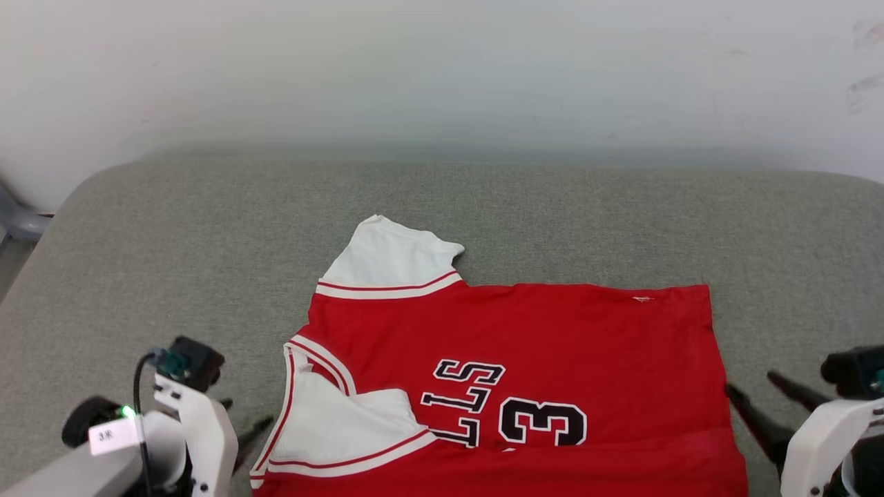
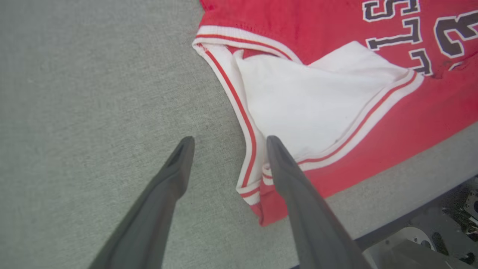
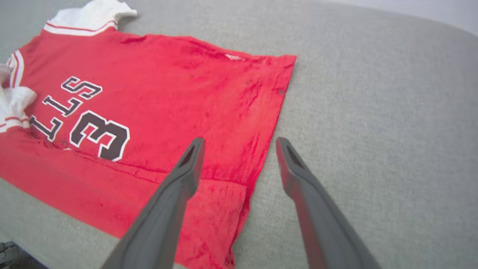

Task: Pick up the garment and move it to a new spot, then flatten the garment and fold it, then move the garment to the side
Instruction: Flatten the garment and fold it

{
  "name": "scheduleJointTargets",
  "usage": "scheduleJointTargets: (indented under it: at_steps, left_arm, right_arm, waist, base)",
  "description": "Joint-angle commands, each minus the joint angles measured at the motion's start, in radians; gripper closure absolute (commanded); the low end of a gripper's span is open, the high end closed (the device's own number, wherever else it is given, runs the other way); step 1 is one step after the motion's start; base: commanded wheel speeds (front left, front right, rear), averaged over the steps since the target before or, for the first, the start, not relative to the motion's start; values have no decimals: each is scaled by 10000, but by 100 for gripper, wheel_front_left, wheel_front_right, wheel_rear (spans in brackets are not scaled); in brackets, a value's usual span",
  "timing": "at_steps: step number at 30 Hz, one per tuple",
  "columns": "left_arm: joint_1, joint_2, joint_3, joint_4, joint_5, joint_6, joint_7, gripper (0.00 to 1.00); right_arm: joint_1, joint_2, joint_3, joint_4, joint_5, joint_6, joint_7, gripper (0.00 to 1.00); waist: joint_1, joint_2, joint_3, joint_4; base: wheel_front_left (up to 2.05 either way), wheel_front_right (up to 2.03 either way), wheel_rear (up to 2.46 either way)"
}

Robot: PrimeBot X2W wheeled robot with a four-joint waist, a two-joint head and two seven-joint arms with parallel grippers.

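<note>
A plain white wall (image 1: 442, 62) is rising behind a wide grey-green upholstered pad (image 1: 552, 214), whose far corners are curving round. Soft, even light is falling across its woven cloth. Dark scuff marks (image 1: 865, 90) are showing on the wall above the far right corner. Beyond the far left corner, a curved grey piece of furniture (image 1: 19, 221) is standing on pale floor (image 1: 10, 269).

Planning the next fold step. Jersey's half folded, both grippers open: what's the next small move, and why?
Probably reach the left gripper to the far sleeve and fold it onto the garment. The near sleeve is already tucked in, while the far one sticks out. The left gripper and the right gripper stand open and empty.
</note>
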Motion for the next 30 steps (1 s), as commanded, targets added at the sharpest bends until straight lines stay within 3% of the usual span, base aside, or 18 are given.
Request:
scheduleJointTargets:
  at_steps: [1,9,15,24,30]
  left_arm:
    - [-262,52,101,-88,158,92,-147,0]
    - [-1598,-302,807,130,827,400,-1157,0]
    - [-2980,-686,1114,812,1069,88,-1098,0]
    - [-5543,-974,1136,2028,1149,-806,684,0]
    - [-6746,-1036,1091,2857,659,-1106,2465,0]
  right_arm:
    - [-83,259,-323,-86,-302,-11,-482,0]
    - [-358,1635,-1490,-751,-1897,-11,-2499,0]
    - [-504,2237,-1682,-1428,-2711,-11,-3012,0]
    - [-1114,2557,-1658,-2193,-3147,-13,-3021,0]
    - [-1535,2691,-1628,-2351,-3251,-13,-3083,0]
  waist:
    - [1,0,-4,-53]
    - [1,0,383,-555]
    - [1,0,1113,-1104]
    - [1,0,2790,-1834]
    - [1,0,3715,-2190]
  base:
    - [0,0,0]
    - [0,0,0]
    - [0,0,0]
    - [0,0,0]
    - [0,0,0]
